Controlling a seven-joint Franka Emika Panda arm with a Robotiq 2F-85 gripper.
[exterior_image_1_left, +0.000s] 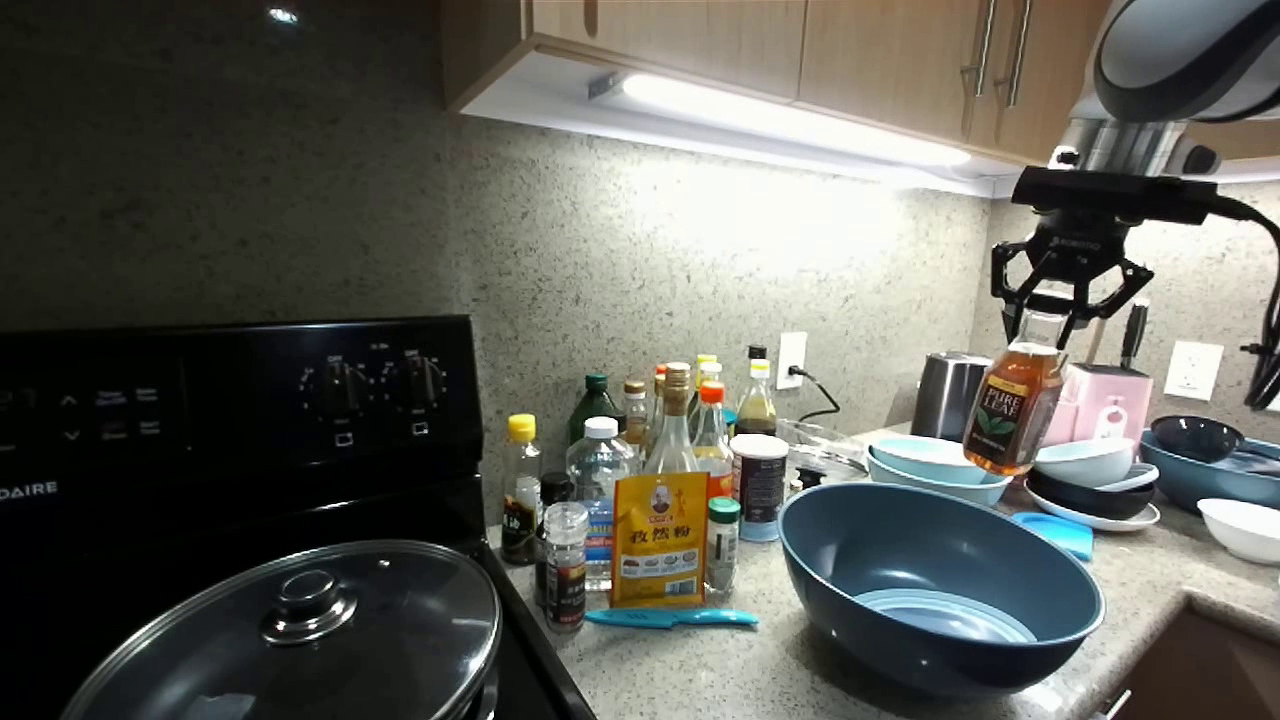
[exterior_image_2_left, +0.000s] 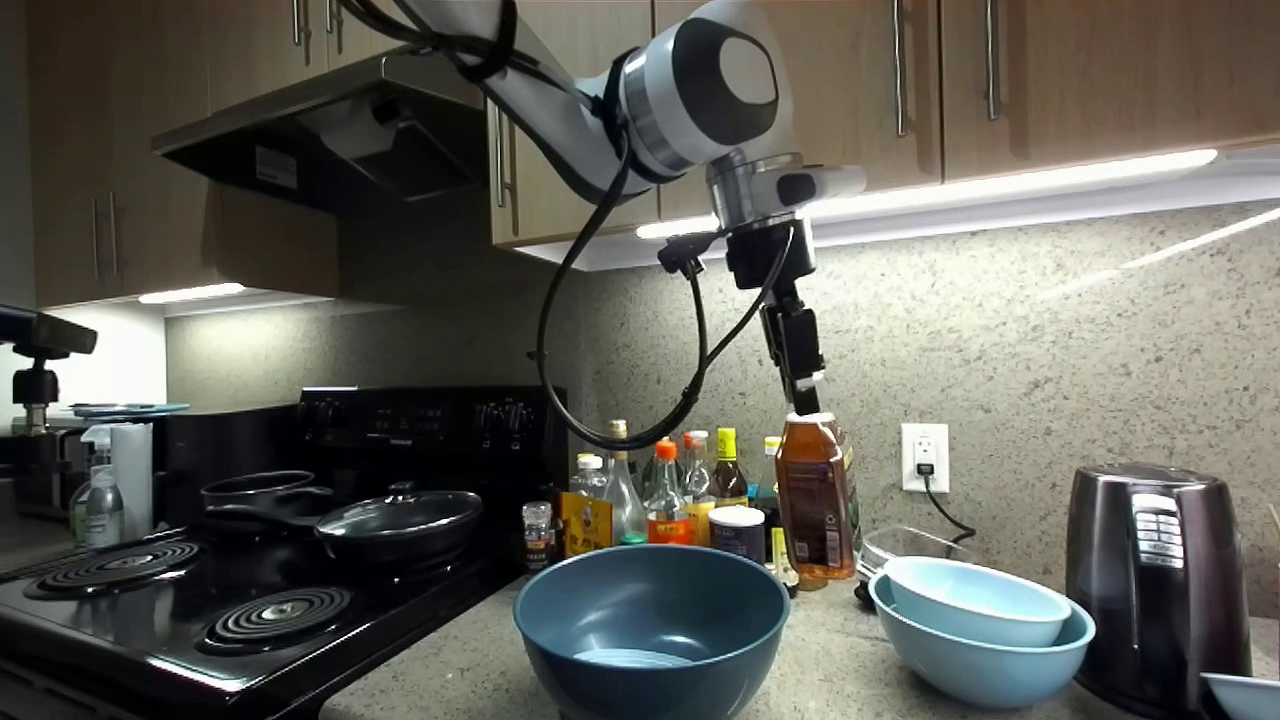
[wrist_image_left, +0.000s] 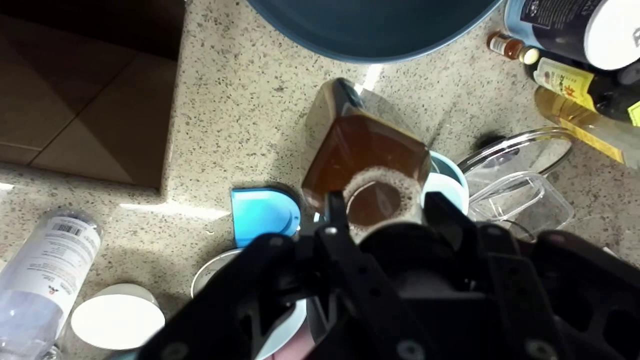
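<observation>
Amber-filled, the Pure Leaf tea bottle (exterior_image_1_left: 1012, 412) hangs tilted above the tabletop (exterior_image_1_left: 690, 668) near the dark blue bowl (exterior_image_1_left: 925, 550), your end effector (exterior_image_1_left: 1038, 337) clamped on its neck, a sensible hold since you can expect a fairly heavy, smooth, stiff-walled body that may swing.

In an exterior view the camera stands close by the stove (exterior_image_1_left: 240, 440), looking along the surface (exterior_image_1_left: 690, 675) toward its far corner; in an exterior view the camera faces the wall (exterior_image_2_left: 1010, 330) across the surface, wide enough to reach the range hood (exterior_image_2_left: 330, 130); both share the large bowl (exterior_image_2_left: 650, 605) and bottles (exterior_image_2_left: 668, 500); the wrist view looks down past the hand (wrist_image_left: 389, 206), very near, onto the surface's inner corner and the bowl's rim.
</observation>
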